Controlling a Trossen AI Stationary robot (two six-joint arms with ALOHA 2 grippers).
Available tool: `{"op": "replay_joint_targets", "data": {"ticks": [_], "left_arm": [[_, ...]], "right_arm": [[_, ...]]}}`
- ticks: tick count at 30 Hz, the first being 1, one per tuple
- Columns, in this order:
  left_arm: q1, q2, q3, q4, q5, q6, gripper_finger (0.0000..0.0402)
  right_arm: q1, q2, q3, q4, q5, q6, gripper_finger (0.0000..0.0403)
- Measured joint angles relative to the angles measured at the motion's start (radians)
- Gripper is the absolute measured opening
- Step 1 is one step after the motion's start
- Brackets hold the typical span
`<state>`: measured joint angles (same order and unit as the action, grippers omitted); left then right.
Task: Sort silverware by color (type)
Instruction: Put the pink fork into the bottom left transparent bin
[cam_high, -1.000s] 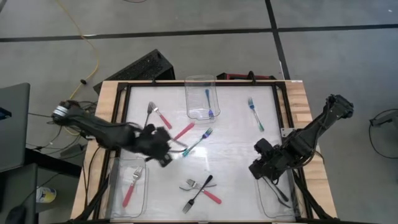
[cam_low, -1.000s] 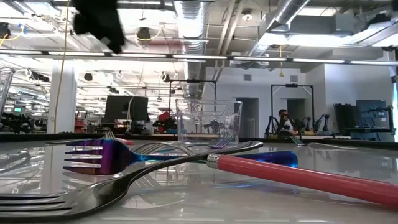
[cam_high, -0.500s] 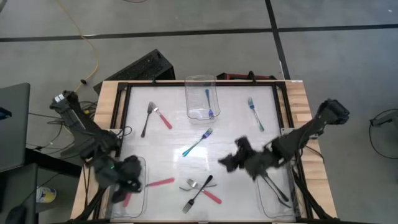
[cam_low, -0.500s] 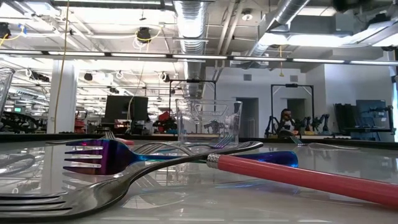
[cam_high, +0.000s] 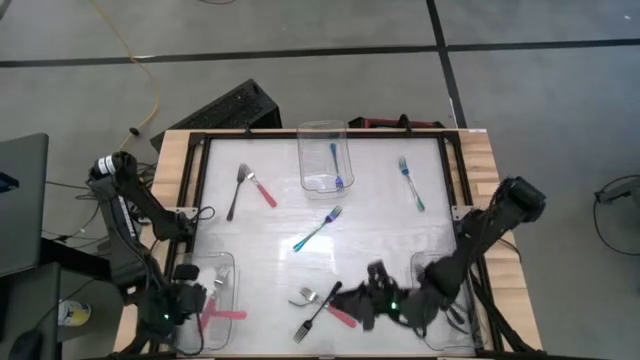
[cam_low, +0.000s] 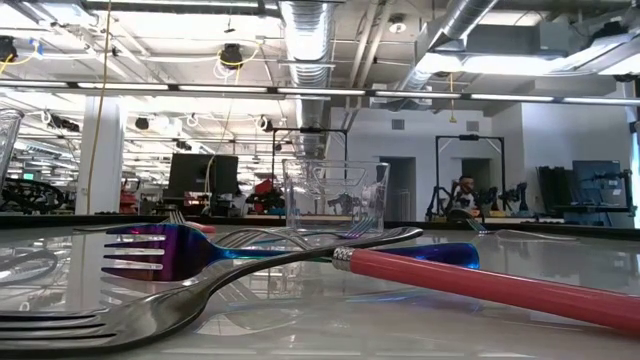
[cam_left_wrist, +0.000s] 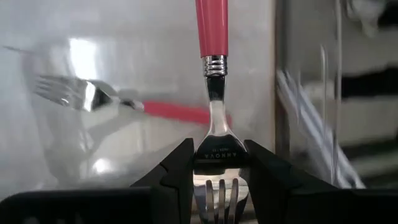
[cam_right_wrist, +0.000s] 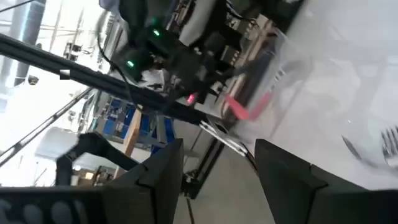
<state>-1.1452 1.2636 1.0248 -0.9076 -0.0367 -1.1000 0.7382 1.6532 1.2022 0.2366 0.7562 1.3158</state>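
Left gripper clamped at front-left; right gripper spread front-centre.

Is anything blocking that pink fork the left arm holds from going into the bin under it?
Nothing visible. The left tool holds the pink fork right over the open bin, beside another pink fork.

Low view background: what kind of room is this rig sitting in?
Likely an open robotics lab or workshop: exposed ceiling ducts, other robot arms at benches, and a monitor behind the table.

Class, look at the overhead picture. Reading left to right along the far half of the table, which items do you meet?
Dark-handled utensil → red-handled fork → teal fork on the bare table → clear bin holding a blue fork → teal fork near the right edge.
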Motion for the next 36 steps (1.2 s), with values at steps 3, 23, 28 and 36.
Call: {"op": "replay_joint_targets", "data": {"ticks": [3, 23, 28, 36], "left_arm": [[-0.007, -0.01, 0.0, 0.002, 0.03, 0.131, 0.0097], [0.0, -0.039, 0.0, -0.237, 0.051, 0.974, 0.0097], [0.038, -0.039, 0.0, -0.269, -0.022, 0.978, 0.0097], [0.052, -0.039, 0.0, -0.238, -0.101, 0.867, 0.0196]], "right_arm": [[0.041, 0.038, -0.001, -0.015, 0.088, 0.087, 0.0221], [-0.139, 0.018, -0.001, -0.087, 0.098, 0.12, 0.0221], [-0.243, -0.062, -0.001, -0.233, -0.204, -0.078, 0.0221], [-0.385, -0.107, -0.001, -0.295, -0.547, -0.356, 0.0221]]}}
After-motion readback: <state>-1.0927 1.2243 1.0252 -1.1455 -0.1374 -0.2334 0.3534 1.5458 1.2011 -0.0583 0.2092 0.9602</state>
